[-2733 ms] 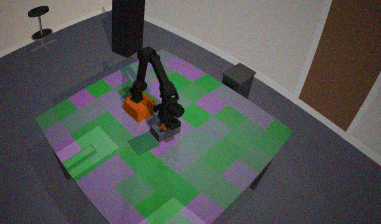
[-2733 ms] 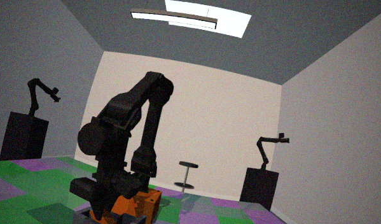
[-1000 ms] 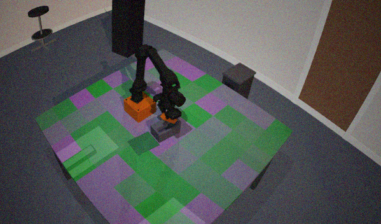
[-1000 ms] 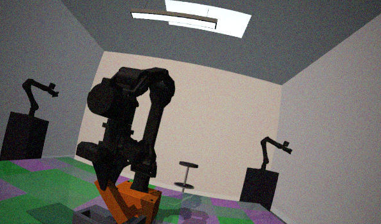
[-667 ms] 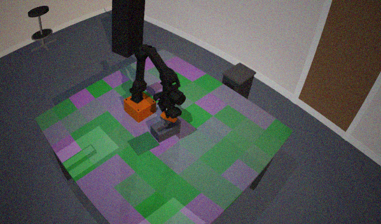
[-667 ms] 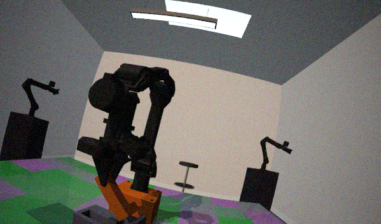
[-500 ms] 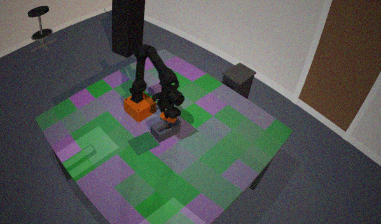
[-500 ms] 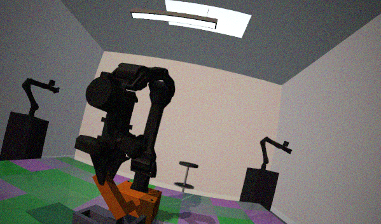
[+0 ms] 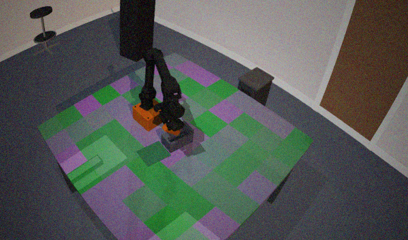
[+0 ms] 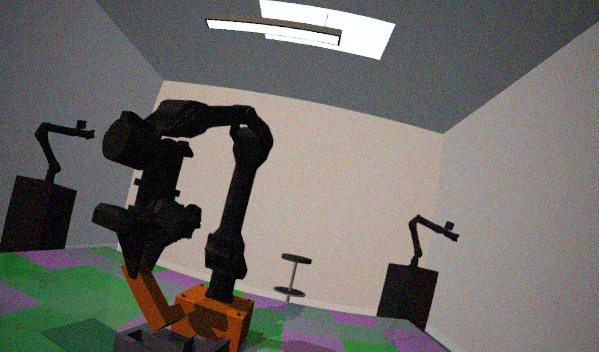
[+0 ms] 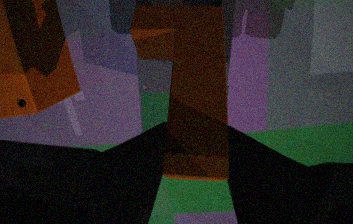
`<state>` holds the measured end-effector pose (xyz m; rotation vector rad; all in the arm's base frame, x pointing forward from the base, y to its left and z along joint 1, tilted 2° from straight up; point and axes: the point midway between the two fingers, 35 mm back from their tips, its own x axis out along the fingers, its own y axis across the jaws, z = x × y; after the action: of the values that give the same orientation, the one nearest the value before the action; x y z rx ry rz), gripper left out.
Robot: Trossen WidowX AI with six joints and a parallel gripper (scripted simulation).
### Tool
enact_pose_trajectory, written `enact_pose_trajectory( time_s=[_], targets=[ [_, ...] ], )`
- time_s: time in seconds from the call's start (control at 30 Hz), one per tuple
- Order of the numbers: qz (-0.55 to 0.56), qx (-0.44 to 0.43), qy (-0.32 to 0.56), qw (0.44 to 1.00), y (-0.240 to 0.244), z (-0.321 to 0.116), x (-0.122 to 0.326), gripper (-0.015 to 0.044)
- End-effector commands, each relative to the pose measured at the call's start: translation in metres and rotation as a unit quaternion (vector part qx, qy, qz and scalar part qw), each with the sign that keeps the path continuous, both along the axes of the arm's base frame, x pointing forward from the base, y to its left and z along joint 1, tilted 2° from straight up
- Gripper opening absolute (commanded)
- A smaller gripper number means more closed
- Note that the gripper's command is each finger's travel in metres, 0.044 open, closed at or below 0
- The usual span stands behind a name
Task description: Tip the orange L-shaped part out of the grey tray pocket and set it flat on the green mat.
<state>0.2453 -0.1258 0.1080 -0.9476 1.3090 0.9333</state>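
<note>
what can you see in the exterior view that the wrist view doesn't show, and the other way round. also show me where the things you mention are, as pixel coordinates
Only the exterior view shows the ceiling lamp (image 10: 273,30), a stool (image 10: 296,259) (image 9: 41,12) and the dark green mat (image 10: 82,334) (image 9: 153,153) beside the tray.

Only the wrist view looks down the length of the orange part (image 11: 199,100) (image 10: 148,295) (image 9: 171,131), with a jaw on either side of it.

Both show the orange part held in the jaws, and the orange base block (image 10: 242,315) (image 11: 2,97) (image 9: 146,121) of the arm.
</note>
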Motion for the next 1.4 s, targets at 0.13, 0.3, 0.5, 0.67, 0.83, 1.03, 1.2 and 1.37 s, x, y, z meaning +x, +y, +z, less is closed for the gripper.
enact_pose_trajectory(
  time_s=[0.13, 0.3, 0.5, 0.67, 0.83, 1.03, 1.2, 1.37],
  targets=[
    [0.002, 0.001, 0.001, 1.000, -0.028, -0.002, -0.014, 0.0000],
    [0.002, 0.000, 0.001, 1.000, -0.046, -0.003, -0.023, 0.0000],
    [0.002, 0.000, 0.002, 1.000, -0.069, -0.004, -0.035, 0.0000],
    [0.002, -0.001, 0.002, 1.000, -0.087, -0.005, -0.043, 0.0000],
    [0.002, -0.001, 0.002, 1.000, -0.096, -0.005, -0.048, 0.0000],
    [0.002, -0.001, 0.002, 1.000, -0.096, -0.007, -0.048, 0.0000],
    [0.002, -0.001, 0.002, 1.000, -0.096, -0.015, -0.047, 0.0000],
    [0.002, -0.001, 0.002, 1.000, -0.096, -0.023, -0.047, 0.0000]
  ],
)
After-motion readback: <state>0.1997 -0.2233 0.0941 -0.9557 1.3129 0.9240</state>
